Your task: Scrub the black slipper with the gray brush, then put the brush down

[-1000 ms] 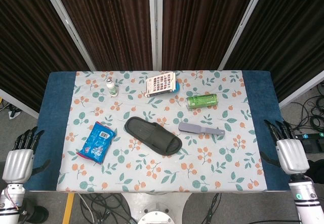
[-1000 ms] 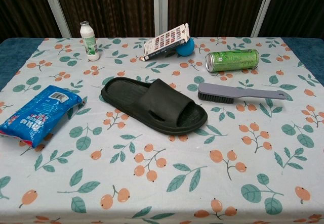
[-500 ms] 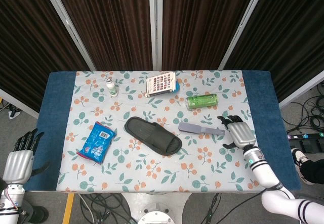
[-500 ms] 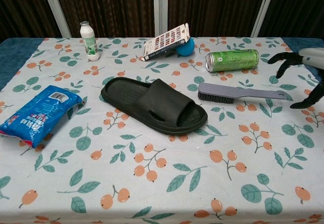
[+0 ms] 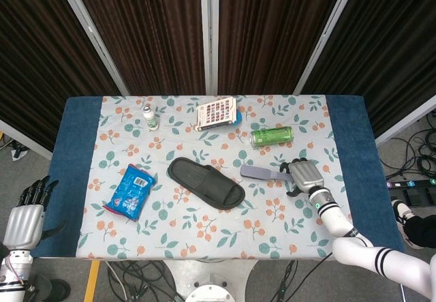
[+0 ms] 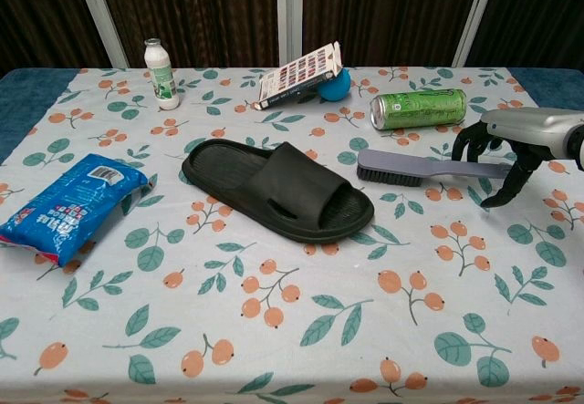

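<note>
**Gray brush under an open right hand, not yet gripped**

Gray and slim, the brush [image 5: 270,174] lay flat on the floral bench [image 5: 204,240] in the head view, its handle end reaching right under the right hand [image 5: 304,176]. That hand arched over the handle tip with fingers spread and curled downward; whether any of them touched the handle could not be told from above. The black slipper [image 5: 206,182] sat just beyond the brush's bristle end, farther from the hand, so a short carry would likely bring bristles to sole. A green can [image 5: 271,136] lay near the hand on its far side. The left hand [image 5: 25,215] hung off the bench edge, well apart from everything, fingers extended and holding nothing, evidently parked because the brush lay on the other arm's side.

In the chest view the right hand [image 6: 511,149] straddled the handle of the brush [image 6: 429,168], dark fingers ahead of it and the thumb behind, not pressed together. The slipper [image 6: 278,189] rested sole-down past the bristles. A blue packet [image 6: 64,205] lay well away.
</note>
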`<control>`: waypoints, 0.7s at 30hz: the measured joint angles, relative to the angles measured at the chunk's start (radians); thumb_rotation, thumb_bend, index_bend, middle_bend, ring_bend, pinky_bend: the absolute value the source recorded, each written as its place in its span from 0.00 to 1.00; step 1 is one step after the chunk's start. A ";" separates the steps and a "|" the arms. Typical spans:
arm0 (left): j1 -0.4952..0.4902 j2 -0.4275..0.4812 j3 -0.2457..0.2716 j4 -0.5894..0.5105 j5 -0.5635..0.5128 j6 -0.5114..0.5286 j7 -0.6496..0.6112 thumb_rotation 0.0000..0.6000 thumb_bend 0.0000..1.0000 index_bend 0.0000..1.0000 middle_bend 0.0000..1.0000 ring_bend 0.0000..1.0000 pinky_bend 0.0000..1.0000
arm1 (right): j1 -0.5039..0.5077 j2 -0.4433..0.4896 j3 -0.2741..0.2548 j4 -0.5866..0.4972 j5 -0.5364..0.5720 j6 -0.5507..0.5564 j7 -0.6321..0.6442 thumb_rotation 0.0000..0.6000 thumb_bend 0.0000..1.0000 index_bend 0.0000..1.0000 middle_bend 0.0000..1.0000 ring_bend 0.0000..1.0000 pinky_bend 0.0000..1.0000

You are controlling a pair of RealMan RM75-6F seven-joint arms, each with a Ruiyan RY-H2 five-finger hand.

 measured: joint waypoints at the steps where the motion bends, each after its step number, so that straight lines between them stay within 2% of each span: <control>1: 0.000 0.000 0.000 0.001 0.000 0.000 -0.001 1.00 0.25 0.15 0.13 0.05 0.12 | 0.004 -0.001 -0.002 0.001 0.009 -0.004 -0.001 1.00 0.05 0.35 0.41 0.24 0.22; 5: -0.001 -0.002 -0.003 0.002 -0.001 -0.002 -0.002 1.00 0.25 0.15 0.13 0.05 0.12 | 0.021 -0.003 -0.004 0.003 0.037 -0.024 0.012 1.00 0.06 0.36 0.44 0.29 0.25; 13: 0.006 -0.003 -0.002 0.004 -0.007 0.003 -0.003 1.00 0.25 0.15 0.13 0.05 0.12 | 0.057 0.001 -0.001 0.005 0.080 -0.086 0.062 1.00 0.08 0.40 0.52 0.42 0.39; 21: 0.013 -0.007 -0.001 0.007 -0.013 0.003 -0.004 1.00 0.25 0.15 0.13 0.05 0.12 | 0.101 0.003 -0.007 0.019 0.135 -0.131 0.097 1.00 0.09 0.43 0.53 0.50 0.53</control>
